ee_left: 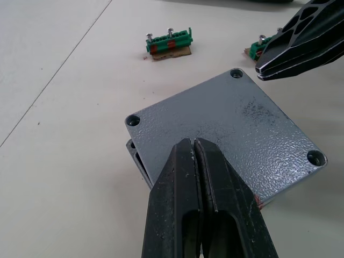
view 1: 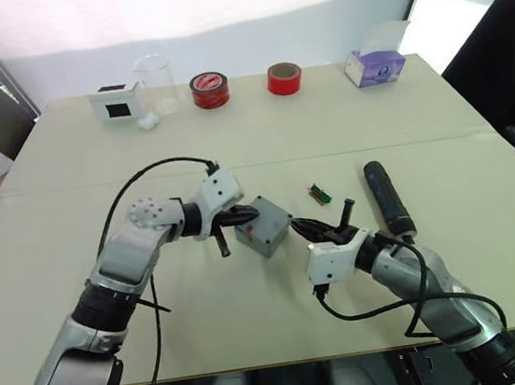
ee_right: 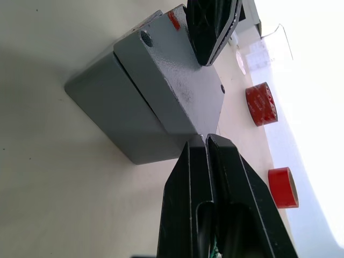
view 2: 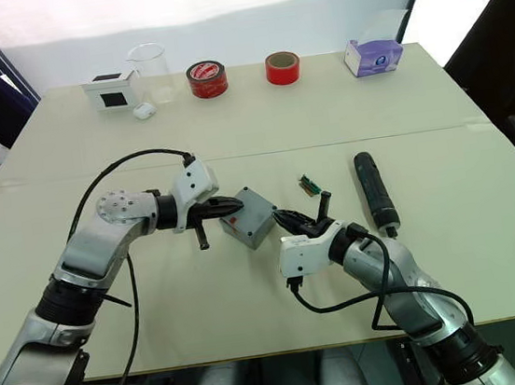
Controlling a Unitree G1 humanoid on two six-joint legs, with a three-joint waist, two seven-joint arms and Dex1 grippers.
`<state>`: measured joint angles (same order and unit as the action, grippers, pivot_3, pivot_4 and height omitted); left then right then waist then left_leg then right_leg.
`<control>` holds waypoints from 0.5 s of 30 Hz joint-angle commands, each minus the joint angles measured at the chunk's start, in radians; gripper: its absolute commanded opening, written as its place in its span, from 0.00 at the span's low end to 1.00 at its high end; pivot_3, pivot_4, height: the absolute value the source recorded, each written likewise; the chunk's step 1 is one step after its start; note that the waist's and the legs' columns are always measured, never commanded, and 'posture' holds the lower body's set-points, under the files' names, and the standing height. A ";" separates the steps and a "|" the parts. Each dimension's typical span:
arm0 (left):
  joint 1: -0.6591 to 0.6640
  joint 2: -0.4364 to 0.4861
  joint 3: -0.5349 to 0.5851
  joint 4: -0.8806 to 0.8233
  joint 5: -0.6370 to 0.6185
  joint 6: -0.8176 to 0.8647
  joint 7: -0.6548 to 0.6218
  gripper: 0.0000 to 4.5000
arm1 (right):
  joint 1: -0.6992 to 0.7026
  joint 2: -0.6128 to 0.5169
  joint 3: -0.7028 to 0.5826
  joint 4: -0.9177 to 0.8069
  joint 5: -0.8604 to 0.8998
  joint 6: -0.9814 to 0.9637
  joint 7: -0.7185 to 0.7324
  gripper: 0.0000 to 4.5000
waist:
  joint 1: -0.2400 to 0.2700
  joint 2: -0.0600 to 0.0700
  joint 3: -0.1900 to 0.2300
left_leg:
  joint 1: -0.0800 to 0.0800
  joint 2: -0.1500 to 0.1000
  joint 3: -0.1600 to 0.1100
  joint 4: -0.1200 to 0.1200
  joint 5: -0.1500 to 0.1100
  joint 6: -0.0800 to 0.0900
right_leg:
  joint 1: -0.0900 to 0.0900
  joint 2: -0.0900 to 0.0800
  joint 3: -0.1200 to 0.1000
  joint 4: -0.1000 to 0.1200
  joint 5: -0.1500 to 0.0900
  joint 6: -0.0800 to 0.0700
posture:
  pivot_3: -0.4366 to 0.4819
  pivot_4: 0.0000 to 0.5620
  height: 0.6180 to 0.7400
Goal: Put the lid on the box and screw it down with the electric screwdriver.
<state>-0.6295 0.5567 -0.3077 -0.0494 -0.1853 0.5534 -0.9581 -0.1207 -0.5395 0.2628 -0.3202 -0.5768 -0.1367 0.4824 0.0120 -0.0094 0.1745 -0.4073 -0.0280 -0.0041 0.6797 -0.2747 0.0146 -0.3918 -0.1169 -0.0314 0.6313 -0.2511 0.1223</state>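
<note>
- Left tool [ee_left: 194, 145]: we see its fingers pressed together, tips resting on the lid [ee_left: 231, 137] near one edge, pinching nothing.
- Right tool [ee_right: 206, 141]: we see its fingers likewise closed, tips at the opposite edge of the lid.
- From the head views we cannot make out how either pair of fingertips meets the lid; the wrist views settle that.
- In the right wrist view we see the lid lying on the box [ee_right: 115, 110] but shifted sideways, so it overhangs one wall; the head views do not reveal this.
- In the left wrist view we see the box as a mere sliver under the lid's corner; three corner holes show, while the fourth is hidden behind the fingers.
- Just beyond the lid we see a small green connector [ee_left: 168, 43]; a second one is mostly hidden by the right tool.
- We find the electric screwdriver [view 1: 388, 198] lying on the counter [view 1: 342, 116], right of the box and apart from it.
</note>
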 commanded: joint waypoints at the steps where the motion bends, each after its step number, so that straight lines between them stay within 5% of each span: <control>1: 0.024 0.014 -0.045 0.037 0.046 0.038 0.000 0.00 | -0.002 0.003 -0.021 -0.027 0.025 0.006 0.002 0.01 | 0.000 0.000 0.000 | 0.000 0.000 0.000 0.000 0.000 0.000 | 0.000 0.000 0.000 0.000 0.000 0.000 | 0.48 0.27 1.00; 15: 0.053 0.050 -0.052 -0.008 0.044 0.099 -0.004 0.00 | -0.005 0.000 -0.020 -0.015 0.078 0.015 0.018 0.01 | -0.002 0.000 0.000 | 0.000 0.000 0.000 0.000 0.000 0.000 | 0.000 0.000 0.000 0.000 0.000 0.000 | 0.48 0.27 1.00</control>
<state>-0.6220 0.5862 -0.3070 -0.0933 -0.1768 0.6032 -0.9525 -0.1139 -0.5404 0.2621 -0.3200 -0.5201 -0.1157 0.4998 0.0101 -0.0092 0.1744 -0.4072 -0.0276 -0.0041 0.6796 -0.2748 0.0147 -0.3918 -0.1167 -0.0313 0.6312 -0.2511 0.1223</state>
